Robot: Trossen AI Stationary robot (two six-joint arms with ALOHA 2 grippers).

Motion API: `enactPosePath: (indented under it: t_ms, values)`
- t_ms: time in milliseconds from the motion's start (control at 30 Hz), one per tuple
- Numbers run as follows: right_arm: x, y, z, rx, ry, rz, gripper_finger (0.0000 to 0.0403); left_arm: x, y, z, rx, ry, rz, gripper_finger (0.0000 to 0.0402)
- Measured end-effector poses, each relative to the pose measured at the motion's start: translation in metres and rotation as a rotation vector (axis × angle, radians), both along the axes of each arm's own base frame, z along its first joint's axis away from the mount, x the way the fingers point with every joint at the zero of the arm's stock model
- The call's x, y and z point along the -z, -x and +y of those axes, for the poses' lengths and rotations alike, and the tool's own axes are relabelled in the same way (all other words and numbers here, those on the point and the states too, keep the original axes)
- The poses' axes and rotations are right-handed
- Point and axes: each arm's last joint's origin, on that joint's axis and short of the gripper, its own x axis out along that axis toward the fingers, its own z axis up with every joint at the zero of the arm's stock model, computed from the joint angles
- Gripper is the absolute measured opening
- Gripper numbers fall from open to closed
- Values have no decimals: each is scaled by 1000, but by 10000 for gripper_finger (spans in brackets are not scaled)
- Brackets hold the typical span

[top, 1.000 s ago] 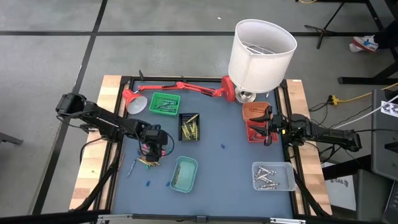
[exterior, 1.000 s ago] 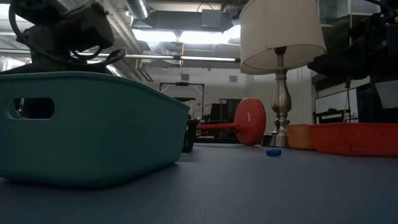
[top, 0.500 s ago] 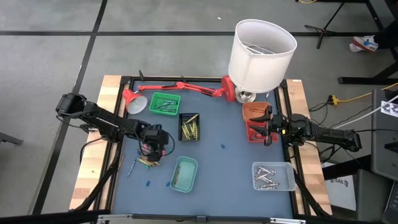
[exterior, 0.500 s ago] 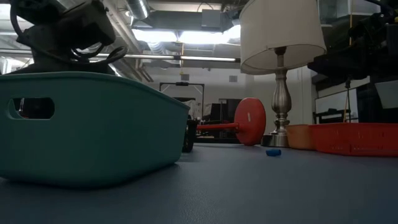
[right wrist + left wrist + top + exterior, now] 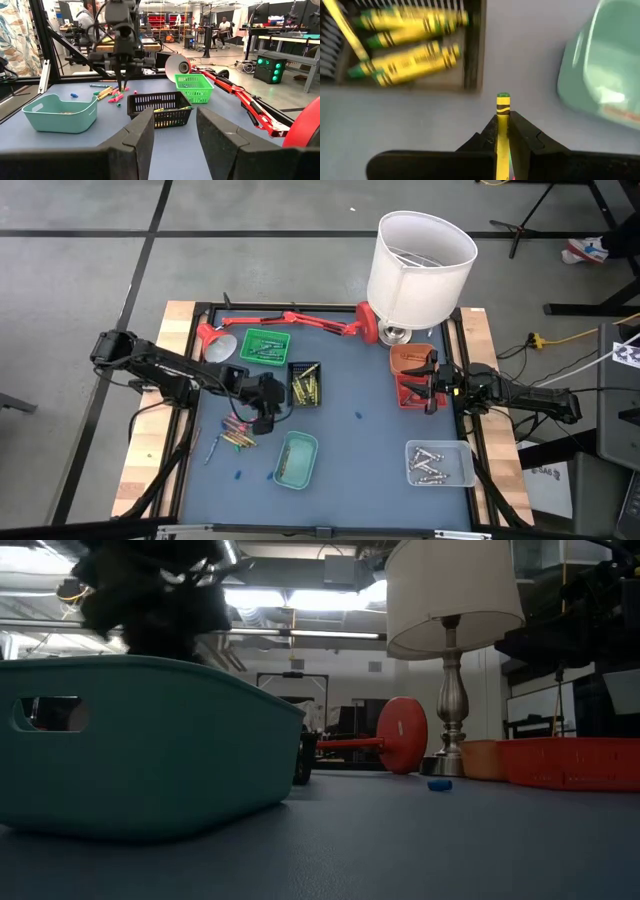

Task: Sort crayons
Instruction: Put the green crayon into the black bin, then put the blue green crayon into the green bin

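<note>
While left gripper [image 5: 503, 131] jaws pinch 1 yellow crayon [image 5: 502, 116], right gripper [image 5: 174, 131] gapes (idle).

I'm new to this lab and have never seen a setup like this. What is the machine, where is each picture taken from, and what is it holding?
It is a robot with two dark arms at a blue table. One picture looks straight down, one looks level across the tabletop, and one sits on each wrist.

The left gripper is shut on a yellow crayon, carried near the black tray that holds other yellow crayons. The right gripper waits open at the table's right edge by the red tray.

Also on the table: a green tray, a teal tray, a clear tray, a pile of loose crayons, a red desk lamp lying down and a white-shaded lamp.
</note>
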Motion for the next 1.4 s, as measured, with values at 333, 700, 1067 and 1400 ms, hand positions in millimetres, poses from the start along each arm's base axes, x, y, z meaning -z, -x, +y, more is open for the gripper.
enactPosePath:
  t_ms: [333, 700, 1067, 1400]
  values:
    - [0, 0, 0, 0, 0, 0, 147, -32, -25, 18, -220, -29, -267, 12]
    - [0, 0, 0, 0, 0, 0, 147, -35, -37, 32, -670, -59, -457, 12]
    - [0, 0, 0, 0, 0, 0, 147, -5, -52, 33, -666, -85, -386, 17]
    - [0, 0, 0, 0, 0, 0, 147, -4, -52, 48, -571, -233, -342, 99]
